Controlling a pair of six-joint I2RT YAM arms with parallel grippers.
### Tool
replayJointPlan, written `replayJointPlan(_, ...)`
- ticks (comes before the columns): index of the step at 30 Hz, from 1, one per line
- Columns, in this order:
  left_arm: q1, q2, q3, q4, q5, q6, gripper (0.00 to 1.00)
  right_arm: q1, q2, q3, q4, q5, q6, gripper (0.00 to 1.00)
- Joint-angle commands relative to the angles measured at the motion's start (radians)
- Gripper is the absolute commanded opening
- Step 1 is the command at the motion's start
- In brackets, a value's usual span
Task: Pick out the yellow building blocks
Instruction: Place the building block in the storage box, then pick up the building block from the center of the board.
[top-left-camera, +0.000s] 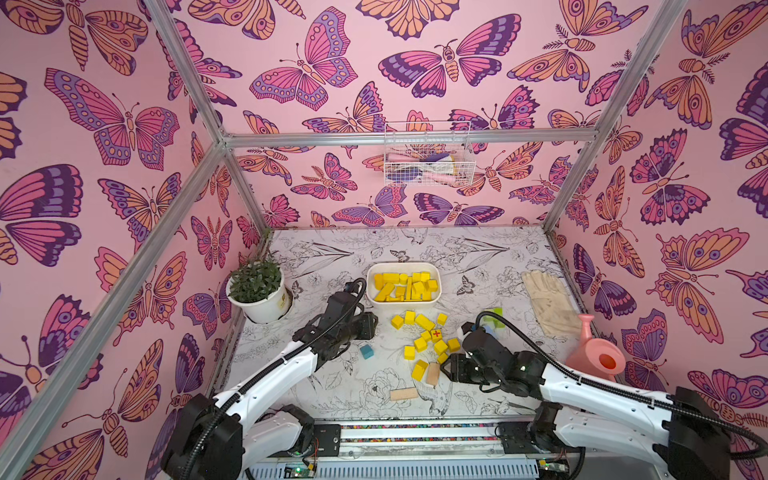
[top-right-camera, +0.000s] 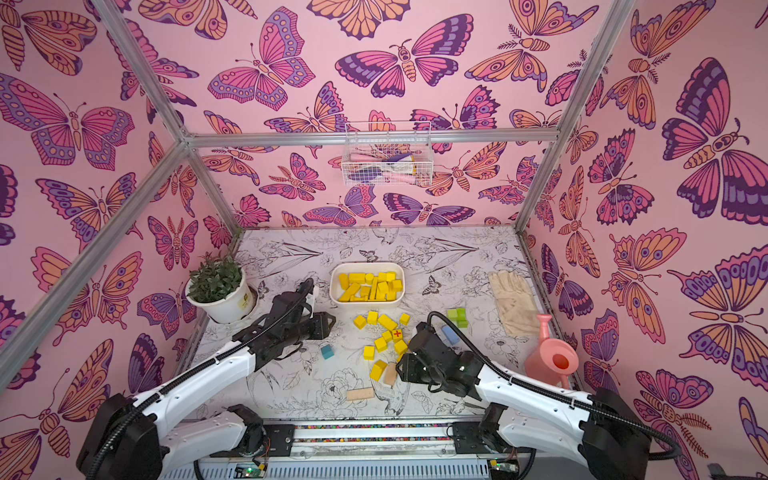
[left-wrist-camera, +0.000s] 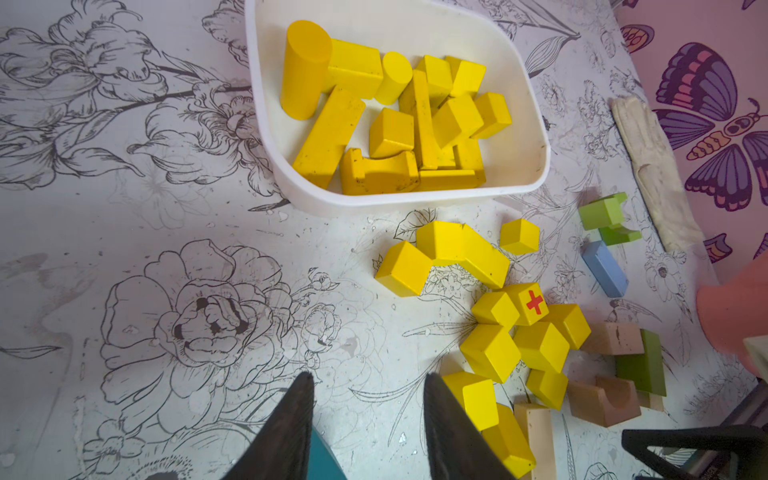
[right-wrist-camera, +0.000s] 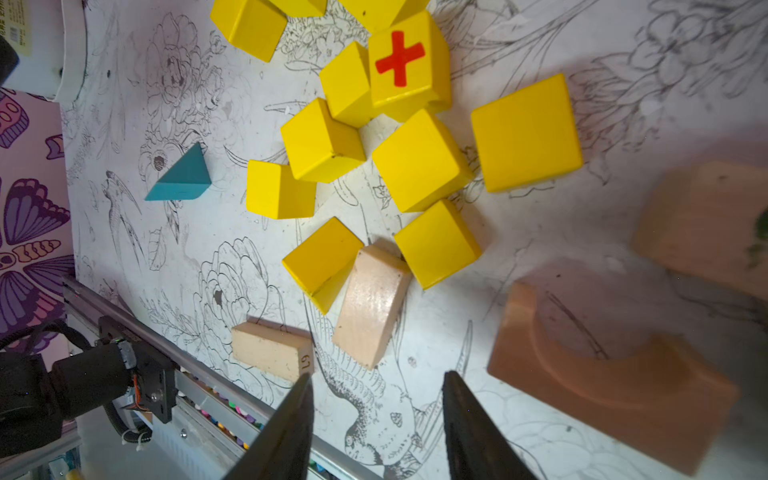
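— Where are the yellow building blocks (top-left-camera: 405, 286)?
— Many lie in the white tub (top-left-camera: 403, 306) at mid-bench. The others are scattered just on its near-edge side, the red-cross cube (top-left-camera: 436, 333) among them.
— And the grippers?
— The left gripper (left-wrist-camera: 369, 376) has its jaws moderately apart, empty, beside the loose ones. The right gripper (right-wrist-camera: 378, 374) is likewise parted and empty, near a tan block (right-wrist-camera: 372, 305).

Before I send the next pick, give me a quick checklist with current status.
1. Left claw open, empty: ok.
2. Right claw open, empty: ok.
3. White plastic tub shows bare floor for more: ok.
4. Small yellow wooden blocks all in the tub: not ok, a cluster lies outside.
5. Yellow block before right claw standing clear: not ok, bare tan wooden block touches it.
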Motion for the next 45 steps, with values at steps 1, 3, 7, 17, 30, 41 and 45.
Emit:
replayJointPlan(1, 0.013, 0.014, -0.002, 0.023, 0.015, -0.002, 0.44, 0.051, 0.037, 0.076, 0.023, 0.069, 0.088, 0.51)
replayJointPlan(3, 0.023, 0.021, 0.0, 0.022, 0.025, -0.004, 0.43, 0.067, 0.071, 0.116, 0.009, 0.073, 0.09, 0.51)
replayJointPlan(7, 0.045, 0.021, -0.008, 0.029, 0.046, -0.015, 0.43, 0.074, 0.158, 0.169, 0.006, 0.041, 0.118, 0.51)
replayJointPlan(17, 0.083, -0.001, -0.031, 0.045, 0.08, -0.026, 0.43, 0.111, 0.323, 0.286, -0.059, 0.039, 0.267, 0.51)
replayJointPlan(30, 0.096, 0.01, -0.022, 0.035, 0.093, -0.028, 0.43, 0.121, 0.47, 0.449, -0.249, 0.095, 0.391, 0.54)
replayJointPlan(41, 0.108, 0.045, -0.007, 0.032, 0.113, -0.037, 0.43, 0.132, 0.596, 0.564, -0.379, 0.116, 0.421, 0.53)
replayJointPlan(45, 0.11, 0.065, 0.001, 0.032, 0.121, -0.036, 0.43, 0.136, 0.635, 0.579, -0.36, 0.089, 0.422, 0.53)
